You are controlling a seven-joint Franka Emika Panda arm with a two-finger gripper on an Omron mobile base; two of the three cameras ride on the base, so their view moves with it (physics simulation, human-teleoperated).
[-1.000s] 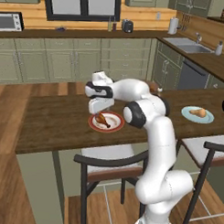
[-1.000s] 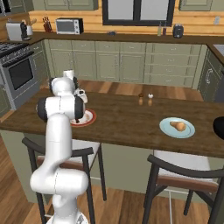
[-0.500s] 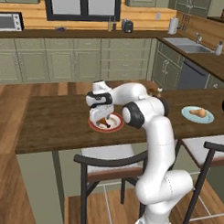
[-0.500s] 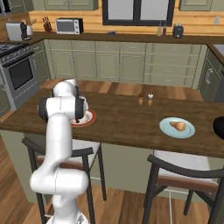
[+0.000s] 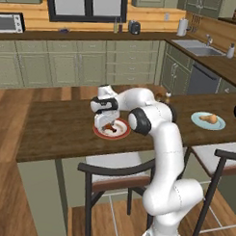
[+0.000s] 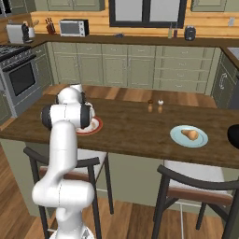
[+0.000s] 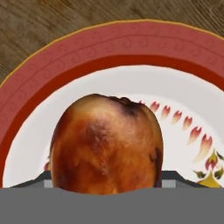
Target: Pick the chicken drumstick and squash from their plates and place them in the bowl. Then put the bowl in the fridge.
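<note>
Wooden counter (image 5: 61,130) (two plates (image 5: 111,130))

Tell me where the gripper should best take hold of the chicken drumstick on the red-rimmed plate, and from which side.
Probably across the thick meaty end of the chicken drumstick, coming straight down from above. It lies flat on the red-rimmed plate, much smaller than it, so the rounded bulge gives the fingers two opposite sides; the gripper already hangs over it.

Gripper (image 5: 108,127) height: lower than a second ago, now down at the red-rimmed plate (image 5: 120,133).
Jaws: narrower than before, either side of the chicken drumstick (image 7: 106,144).
Arm: more bent down toward the surface (image 5: 57,130).
</note>
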